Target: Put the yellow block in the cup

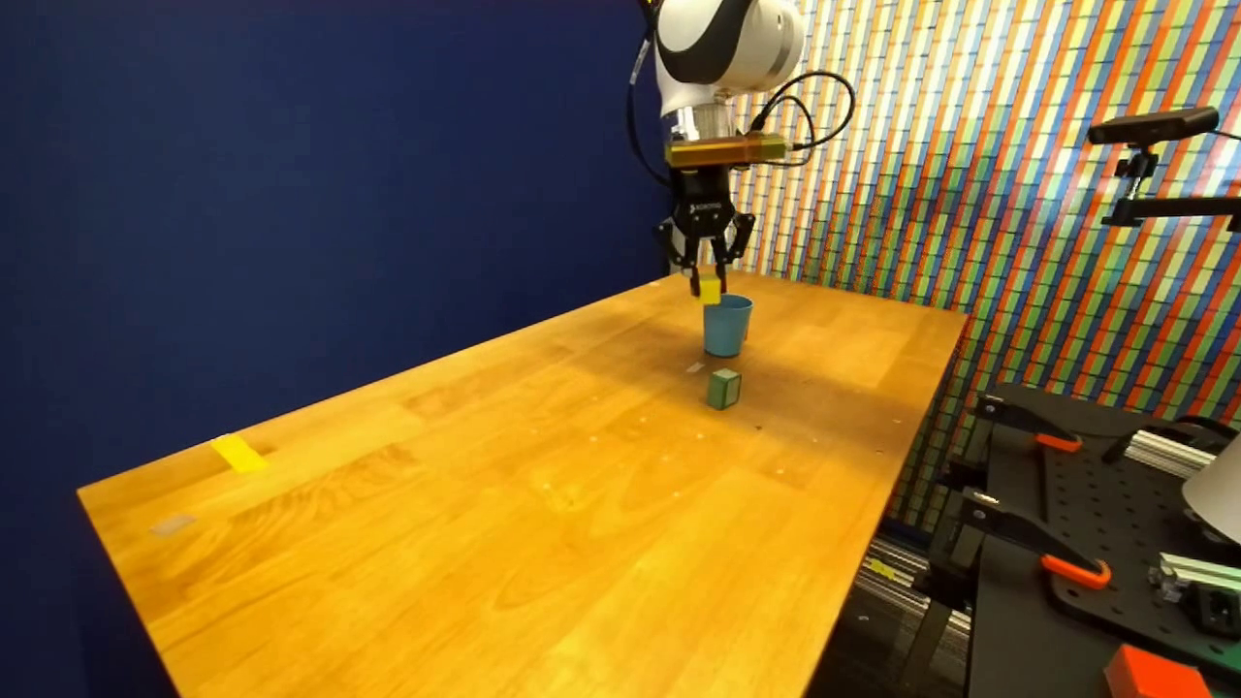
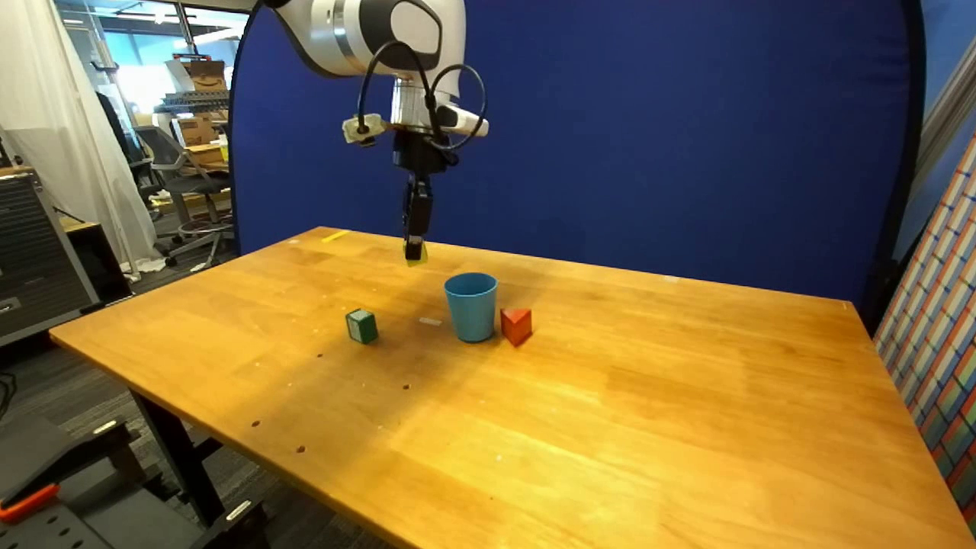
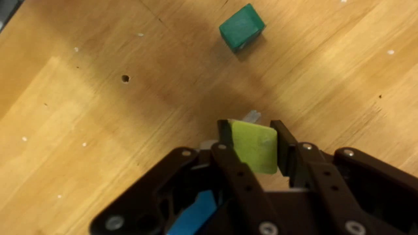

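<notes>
The yellow block [image 1: 711, 291] is a small bright cube held between the fingertips of my gripper [image 3: 252, 138]. It looks yellow-green in the wrist view [image 3: 256, 148], with a finger pad on each side. The gripper [image 2: 415, 248] points down and holds the block above the table. The light-blue cup [image 2: 473, 311] stands upright on the table, its mouth up. In an exterior view, the block is left of the cup and higher than its rim. In another, the block overlaps the cup's upper left edge [image 1: 728, 330]. In the wrist view a blue piece [image 3: 196, 213] shows behind the gripper's left linkage.
A dark green block [image 2: 361, 326] lies on the table [image 2: 610, 427] near the cup. A red block [image 2: 516, 326] sits close beside the cup. A flat yellow tape strip [image 1: 238, 453] is at the table's far corner. A blue backdrop [image 2: 648, 137] stands behind the table.
</notes>
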{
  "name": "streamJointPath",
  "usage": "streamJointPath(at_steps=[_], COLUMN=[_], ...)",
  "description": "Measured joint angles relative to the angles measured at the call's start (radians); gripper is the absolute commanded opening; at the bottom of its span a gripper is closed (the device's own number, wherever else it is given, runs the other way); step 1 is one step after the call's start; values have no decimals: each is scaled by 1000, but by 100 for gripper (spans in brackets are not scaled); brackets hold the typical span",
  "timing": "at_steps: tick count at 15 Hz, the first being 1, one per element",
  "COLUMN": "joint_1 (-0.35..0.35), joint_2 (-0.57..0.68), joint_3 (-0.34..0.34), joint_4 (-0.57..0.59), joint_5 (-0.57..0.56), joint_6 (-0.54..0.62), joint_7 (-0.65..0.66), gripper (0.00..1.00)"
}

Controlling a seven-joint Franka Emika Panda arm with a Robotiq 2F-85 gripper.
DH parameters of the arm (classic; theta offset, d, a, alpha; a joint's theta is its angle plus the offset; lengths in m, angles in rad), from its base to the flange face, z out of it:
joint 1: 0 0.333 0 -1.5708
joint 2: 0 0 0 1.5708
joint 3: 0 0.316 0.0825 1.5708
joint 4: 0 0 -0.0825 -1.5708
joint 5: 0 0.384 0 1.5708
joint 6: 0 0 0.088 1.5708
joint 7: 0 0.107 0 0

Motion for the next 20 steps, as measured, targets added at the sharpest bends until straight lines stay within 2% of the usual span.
streamJointPath(at_steps=[7,8,9,10,11,15,16,18,20], joint_1=[-77,-83,-87,-91,-93,-94,-94,-98,-100], joint_2=[-8,-7,-7,-5,-3,-1,0,-1,-1], joint_3=[-33,-34,-35,-35,-35,-27,-23,-8,-1], joint_4=[1,6,13,22,32,47,45,39,36], joint_5=[0,-2,-3,-4,-4,-2,-1,17,22], joint_6=[-5,-15,-24,-39,-56,-112,-124,-133,-134], joint_7=[18,19,19,19,19,-12,-31,-99,-120], gripper=[17,27,59,60,66,98,80,95,98])
